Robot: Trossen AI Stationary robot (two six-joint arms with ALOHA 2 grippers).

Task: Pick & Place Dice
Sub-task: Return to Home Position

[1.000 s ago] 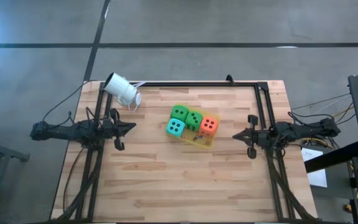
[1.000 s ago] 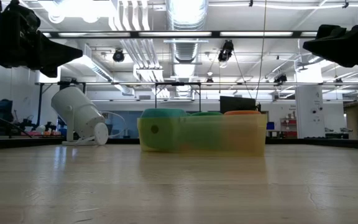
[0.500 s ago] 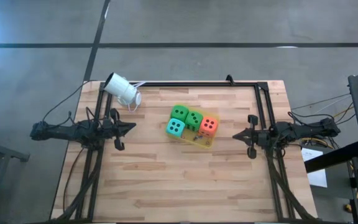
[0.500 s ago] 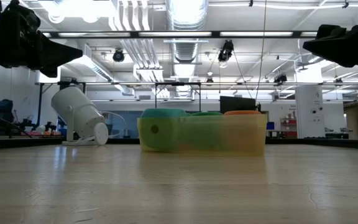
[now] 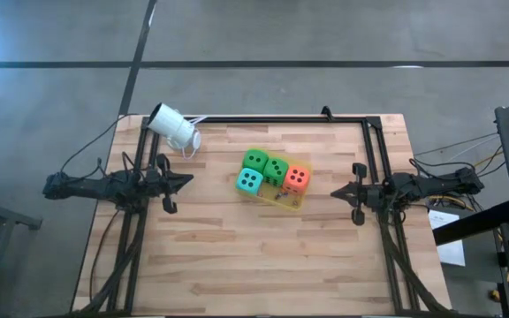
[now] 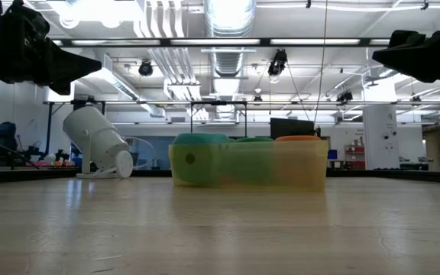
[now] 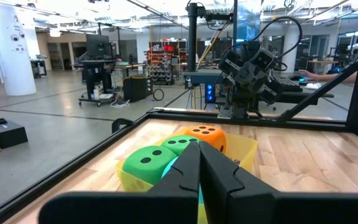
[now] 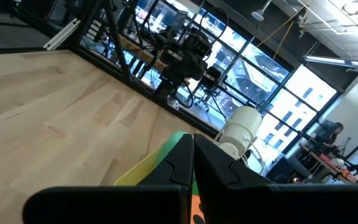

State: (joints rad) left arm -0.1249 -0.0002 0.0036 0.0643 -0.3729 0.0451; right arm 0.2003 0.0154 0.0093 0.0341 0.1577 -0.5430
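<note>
Sitting in the yellow bin [image 5: 283, 202] near the middle of the worktop [image 5: 237, 256] are a green die [image 5: 255, 160], a second green die [image 5: 277, 168], a teal die [image 5: 249, 181] and an orange-red die [image 5: 298, 177]. The left fingers [image 5: 182, 180] hover over the worktop's left side, pressed together and empty. The right fingers [image 5: 338, 192], likewise closed on nothing, hover over its right side.

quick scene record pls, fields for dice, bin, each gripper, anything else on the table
dice: green die, second green die, teal die, orange-red die, all four in the bin
bin: yellow bin, mid-table
left gripper: shut, empty, raised over the table's left side
right gripper: shut, empty, raised over the right side
other: white camera at the far left corner
</note>
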